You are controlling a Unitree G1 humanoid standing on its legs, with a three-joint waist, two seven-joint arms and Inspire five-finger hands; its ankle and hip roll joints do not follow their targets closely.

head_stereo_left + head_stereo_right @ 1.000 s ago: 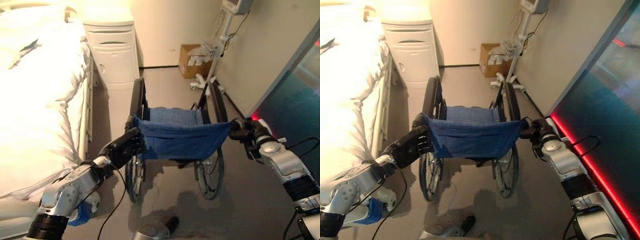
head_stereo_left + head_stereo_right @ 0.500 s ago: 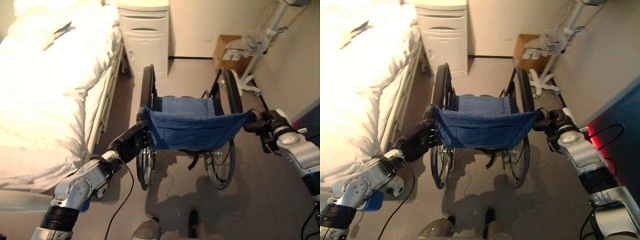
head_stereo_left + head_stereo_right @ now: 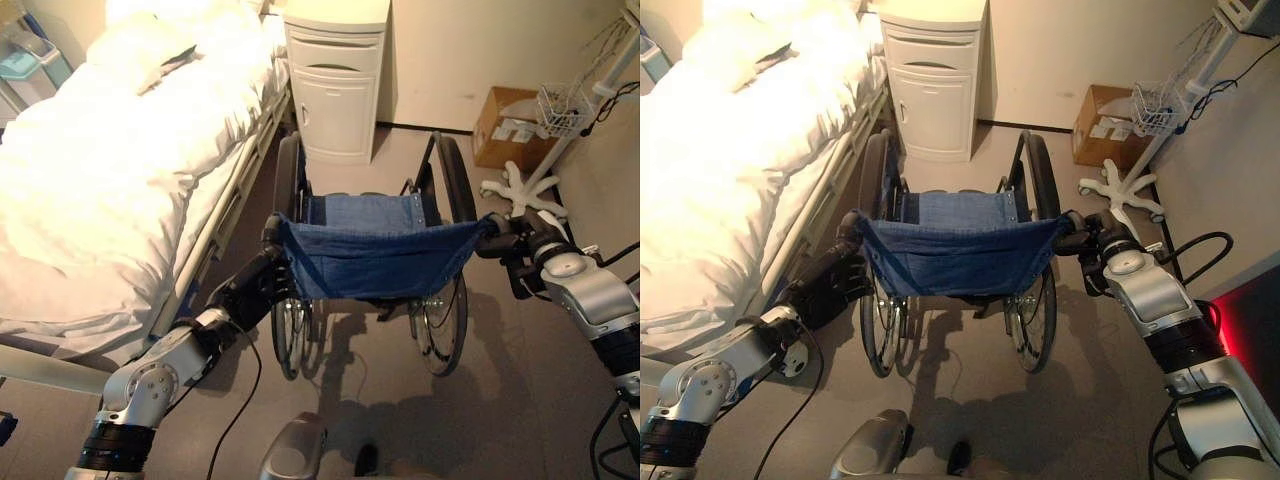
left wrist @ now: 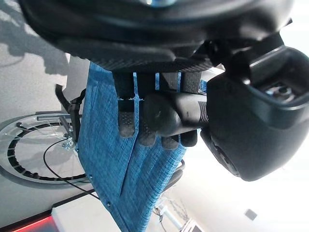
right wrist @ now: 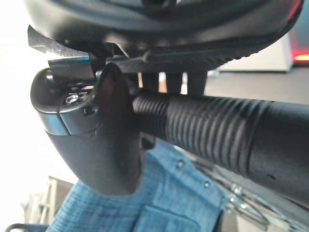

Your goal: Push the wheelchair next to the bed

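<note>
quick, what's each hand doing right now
Left hand: shut on the wheelchair's left push handle.
Right hand: shut on the right push handle.

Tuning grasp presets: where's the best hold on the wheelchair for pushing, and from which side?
The two rear push handles, approached from behind the blue backrest. They jut back at its top corners, ribbed for grip. Left hand and right hand are each curled round one on the wheelchair.

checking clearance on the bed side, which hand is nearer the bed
Left. The left hand grips the wheelchair handle on the side next to the bed. The right hand grips the other handle, across the wheelchair from the bed.
</note>
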